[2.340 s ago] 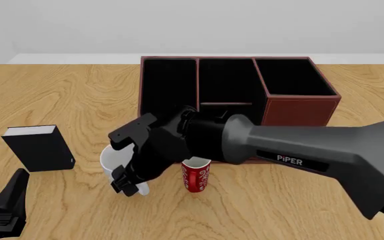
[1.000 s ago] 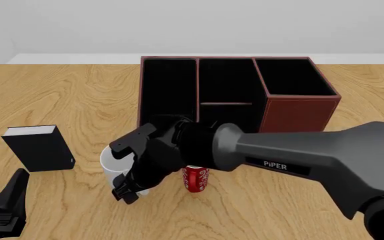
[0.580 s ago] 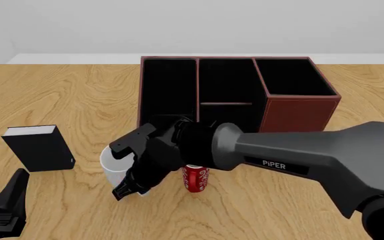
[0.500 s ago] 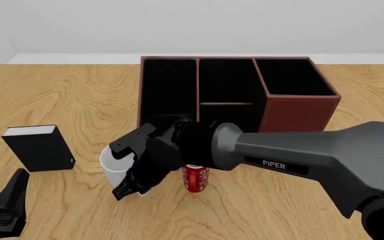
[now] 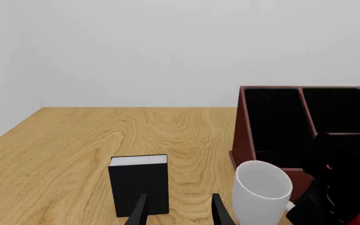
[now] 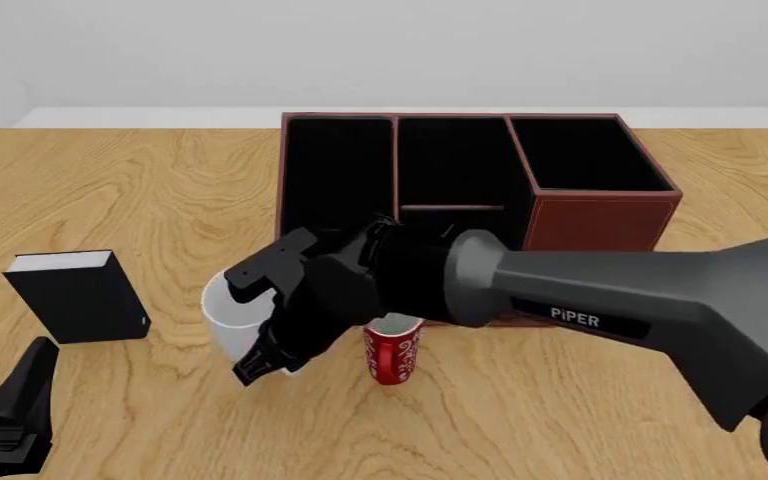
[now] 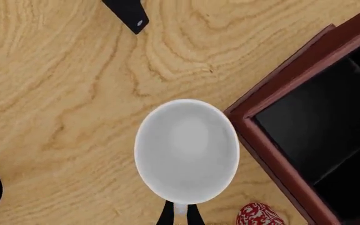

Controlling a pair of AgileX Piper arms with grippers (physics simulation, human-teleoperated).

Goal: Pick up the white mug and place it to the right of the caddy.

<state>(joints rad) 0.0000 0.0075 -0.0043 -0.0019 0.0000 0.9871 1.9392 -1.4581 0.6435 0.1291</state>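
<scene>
The white mug (image 6: 228,318) is in front of the caddy's (image 6: 598,215) left end, next to the red cup. My right gripper (image 6: 259,362) is shut on its handle on the near side. From above, the right wrist view shows the mug's open mouth (image 7: 186,149) with the thin fingers (image 7: 166,216) pinching the handle. The left wrist view has the mug (image 5: 261,192) slightly tilted beside the caddy (image 5: 273,126). My left gripper (image 6: 13,405) rests open at the table's near left corner, its fingers (image 5: 140,212) apart and holding nothing.
A small black book-like box (image 6: 80,295) stands left of the mug. The red-patterned cup (image 6: 391,350) stands just right of the mug, in front of the caddy. My right arm (image 6: 598,300) spans the table from the right, above the strip in front of the caddy.
My right gripper has risen a little with the white mug in it; the mug now sits higher and slightly farther back than half a second ago. The left arm has not moved.
</scene>
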